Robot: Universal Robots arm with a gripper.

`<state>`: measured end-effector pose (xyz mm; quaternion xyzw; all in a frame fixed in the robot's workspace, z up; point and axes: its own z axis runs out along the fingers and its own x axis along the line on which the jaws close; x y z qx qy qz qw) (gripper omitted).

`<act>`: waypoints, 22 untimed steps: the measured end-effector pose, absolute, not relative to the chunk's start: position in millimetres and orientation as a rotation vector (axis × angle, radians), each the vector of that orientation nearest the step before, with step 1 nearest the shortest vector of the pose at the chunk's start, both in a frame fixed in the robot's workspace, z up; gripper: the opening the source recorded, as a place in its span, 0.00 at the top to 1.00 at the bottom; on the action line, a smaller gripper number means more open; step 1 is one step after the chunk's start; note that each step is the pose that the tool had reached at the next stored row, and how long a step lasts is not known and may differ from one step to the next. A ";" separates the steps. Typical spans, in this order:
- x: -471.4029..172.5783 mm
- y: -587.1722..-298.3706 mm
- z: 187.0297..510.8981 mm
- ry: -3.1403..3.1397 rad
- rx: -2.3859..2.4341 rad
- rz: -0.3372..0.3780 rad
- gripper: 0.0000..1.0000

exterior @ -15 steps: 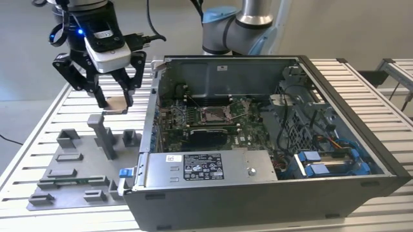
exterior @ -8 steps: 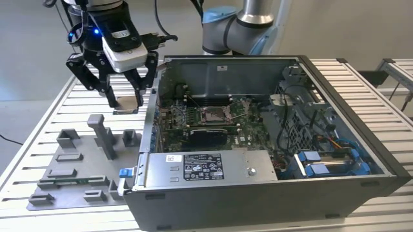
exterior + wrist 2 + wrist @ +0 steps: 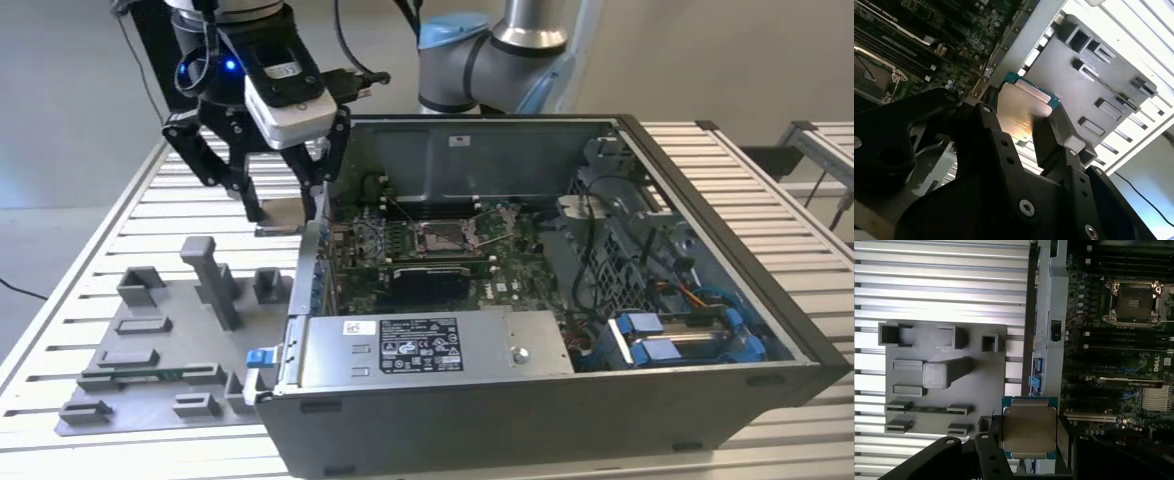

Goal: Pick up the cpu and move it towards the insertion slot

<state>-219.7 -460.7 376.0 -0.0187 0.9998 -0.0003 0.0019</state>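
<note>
The cpu (image 3: 1029,427) gripped — fingers (image 3: 1046,142) closed on its edges
It sits between them — just outside the computer case (image 3: 561,410) wall.

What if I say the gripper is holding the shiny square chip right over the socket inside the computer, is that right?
Not quite. The gripper does hold the cpu, but not over the insertion slot. The exterior view shows it outside the computer case, above the table by the case's wall; the slot sits further inside.
</note>
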 end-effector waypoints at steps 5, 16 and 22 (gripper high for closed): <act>-208.5 -460.7 376.0 3.138 -0.062 -0.001 1.00; -180.8 -460.7 376.0 3.139 -0.070 -0.001 1.00; -166.4 -460.7 376.0 3.140 -0.073 -0.001 1.00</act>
